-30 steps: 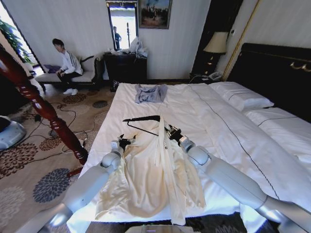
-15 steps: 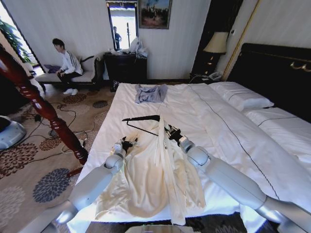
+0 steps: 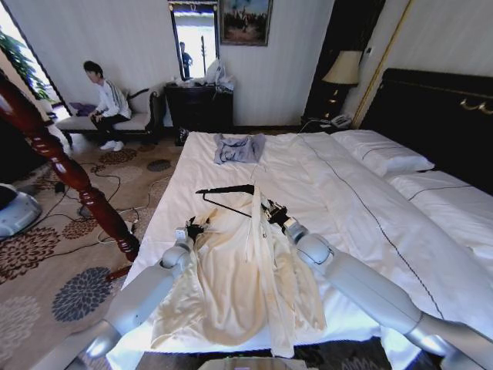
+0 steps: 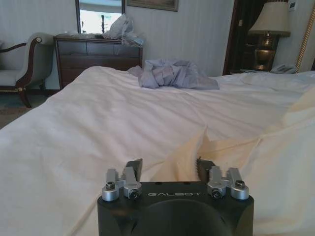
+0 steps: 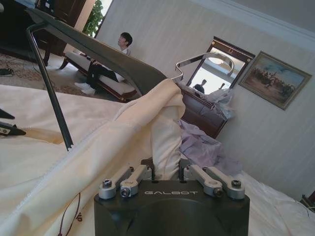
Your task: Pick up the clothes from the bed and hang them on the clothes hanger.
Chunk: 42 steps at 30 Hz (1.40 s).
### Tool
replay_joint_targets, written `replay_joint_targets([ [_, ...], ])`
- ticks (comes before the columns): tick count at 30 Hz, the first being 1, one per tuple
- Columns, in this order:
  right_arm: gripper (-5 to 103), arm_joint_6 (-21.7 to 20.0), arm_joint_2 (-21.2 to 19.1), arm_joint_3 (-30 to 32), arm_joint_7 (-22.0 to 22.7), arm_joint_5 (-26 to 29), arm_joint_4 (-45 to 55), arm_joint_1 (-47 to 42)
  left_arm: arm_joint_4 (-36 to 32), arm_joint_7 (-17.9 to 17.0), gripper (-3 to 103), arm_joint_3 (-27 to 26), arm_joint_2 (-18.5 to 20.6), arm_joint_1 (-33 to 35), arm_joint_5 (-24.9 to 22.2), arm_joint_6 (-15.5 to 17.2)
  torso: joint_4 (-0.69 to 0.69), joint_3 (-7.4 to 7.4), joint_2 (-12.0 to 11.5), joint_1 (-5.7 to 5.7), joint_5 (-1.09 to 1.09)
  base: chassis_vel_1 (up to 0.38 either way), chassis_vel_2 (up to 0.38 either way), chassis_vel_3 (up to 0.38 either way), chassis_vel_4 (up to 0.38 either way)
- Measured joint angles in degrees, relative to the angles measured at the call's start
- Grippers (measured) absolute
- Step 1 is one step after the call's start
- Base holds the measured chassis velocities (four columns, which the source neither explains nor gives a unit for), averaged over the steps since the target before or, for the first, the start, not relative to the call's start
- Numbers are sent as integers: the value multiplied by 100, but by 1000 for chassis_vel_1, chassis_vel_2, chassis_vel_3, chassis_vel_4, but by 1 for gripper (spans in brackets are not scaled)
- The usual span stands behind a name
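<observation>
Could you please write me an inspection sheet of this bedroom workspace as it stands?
Surface: wide white-sheeted bed, pillows by the black headboard.
Job's things: pale cream long-sleeved garment spread at the bed's foot; thin black triangular hanger partly under its collar.
Clutter: small grey-blue garment crumpled farther up the bed.
Grippers: left gripper open, fabric fold between the fingers; right gripper shut on garment by the hanger.
Cables: dark cables on the patterned carpet.
Surroundings: dark-red turned wooden post, dresser, lamp, seated person on a bench.
</observation>
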Motion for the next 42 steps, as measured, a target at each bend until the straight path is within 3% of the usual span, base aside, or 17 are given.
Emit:
replay_joint_targets([
  [3, 22, -3, -7, -2, 7, 13, 35, 1, 75, 52, 56, 26, -32, 0, 32, -46, 0, 0, 0, 0, 0, 0, 0, 0, 0],
  [6, 22, -7, -30, 11, 16, 22, 74, -22, 120, 63, 40, 61, -69, -2, 37, -53, 0, 0, 0, 0, 0, 0, 0, 0, 0],
  [12, 22, -9, -64, 39, 17, 25, 101, -51, 115, 64, 24, 77, -87, -4, 39, -79, -1, 0, 0, 0, 0, 0, 0, 0, 0],
  [15, 22, -9, -71, 45, 18, 25, 103, -60, 51, 63, 7, 78, -77, 1, 36, -116, -1, 0, 0, 0, 0, 0, 0, 0, 0],
  [19, 22, -10, -69, 46, 18, 25, 110, -60, 34, 63, 2, 81, -69, 1, 28, -125, 0, 0, 0, 0, 0, 0, 0, 0, 0],
  [28, 22, -16, -76, 97, 18, 11, 119, -120, -157, 80, 2, -64, -4, 54, 38, -329, -1, 0, 0, 0, 0, 0, 0, 0, 0],
  [36, 22, 118, -148, 185, 28, -141, -137, -195, -875, 110, 2, -462, 266, 427, 20, -511, 1, 0, 0, 0, 0, 0, 0, 0, 0],
  [42, 22, 231, -249, 195, -36, -367, -204, -239, -1016, 94, 2, -591, 394, 524, -14, -569, -1, 0, 0, 0, 0, 0, 0, 0, 0],
])
